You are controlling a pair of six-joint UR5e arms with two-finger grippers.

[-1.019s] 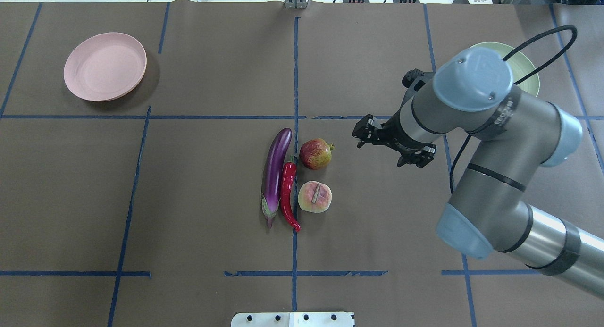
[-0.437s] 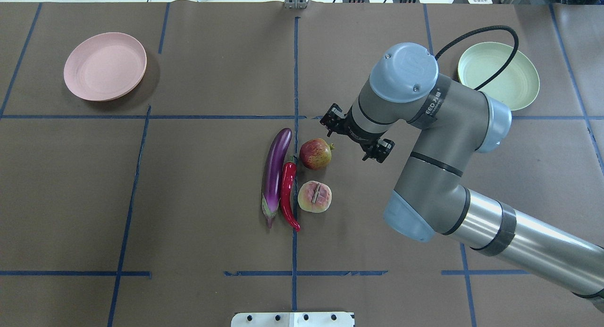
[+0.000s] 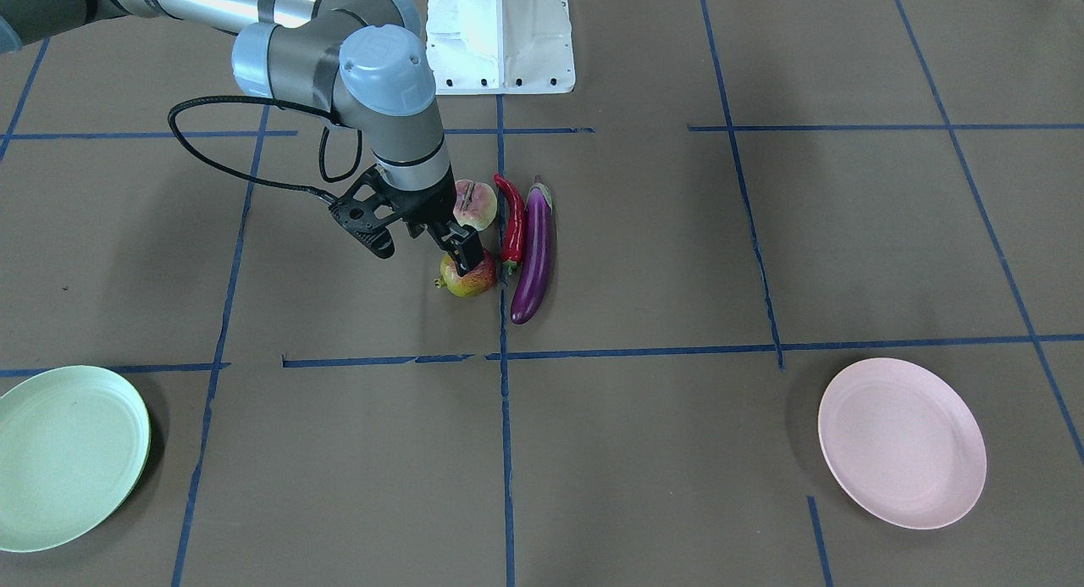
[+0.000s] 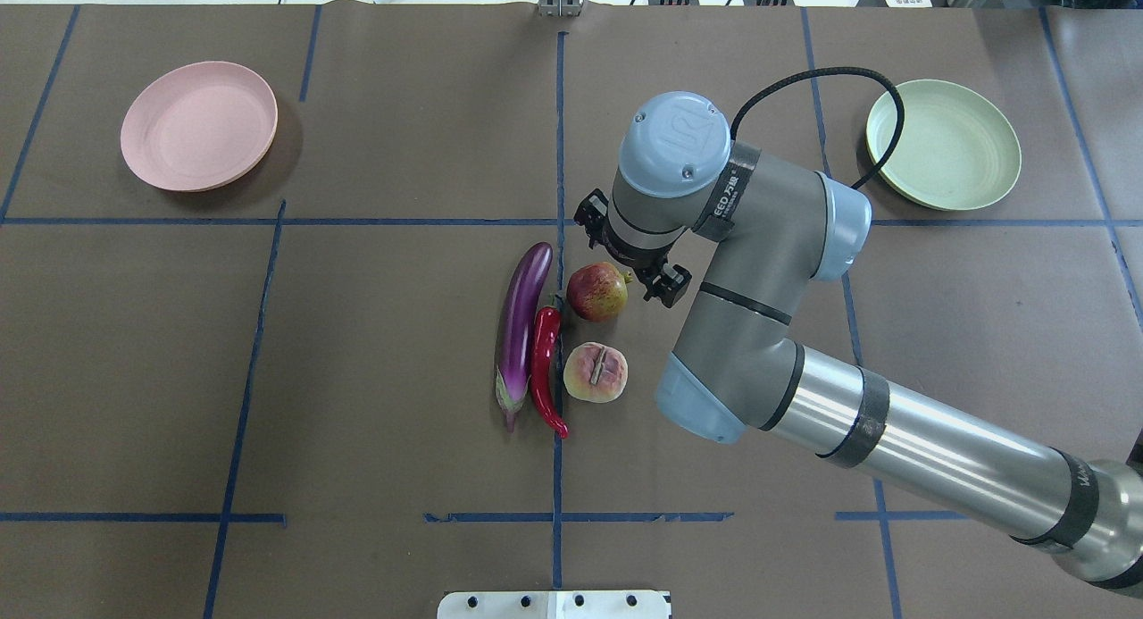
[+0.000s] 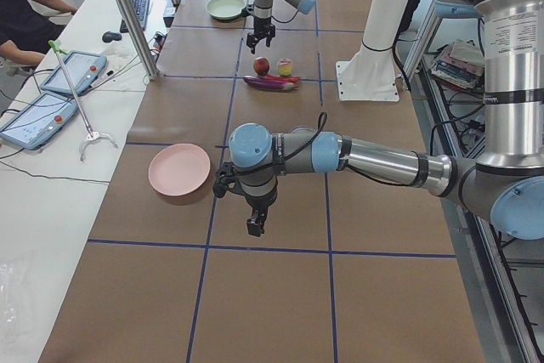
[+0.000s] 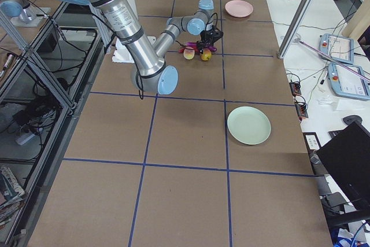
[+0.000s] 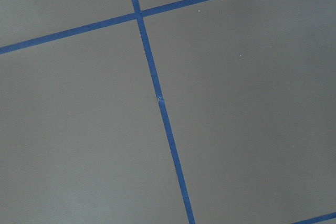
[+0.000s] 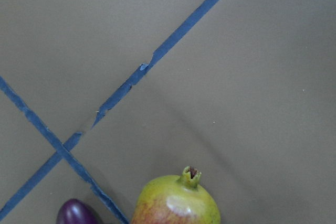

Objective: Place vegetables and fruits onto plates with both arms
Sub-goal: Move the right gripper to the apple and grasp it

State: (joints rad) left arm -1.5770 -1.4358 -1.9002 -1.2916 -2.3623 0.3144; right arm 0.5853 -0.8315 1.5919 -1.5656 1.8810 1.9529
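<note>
On the table [image 4: 357, 378], the green plate [image 4: 943, 146] is seen at upper right of the overhead frame; the red-yellow-green fruit [image 4: 596, 291] is found at centre, beneath the right claw [image 3: 464, 250]; both it and the left claw [image 5: 255, 225] are wide open; the fruit's girth should be straddled squarely.

The arm [image 4: 768, 244] extended from lower right to the red fruit [image 4: 596, 293] at centre; pink plate [image 4: 198, 126] lay upper left, green plate [image 4: 945, 146] upper right.

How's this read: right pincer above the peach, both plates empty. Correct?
Wrong fruit. The exterior front-facing view shows the right pincer above the red-yellow fruit, not the peach beside it. The green plate and pink plate are both empty.
</note>
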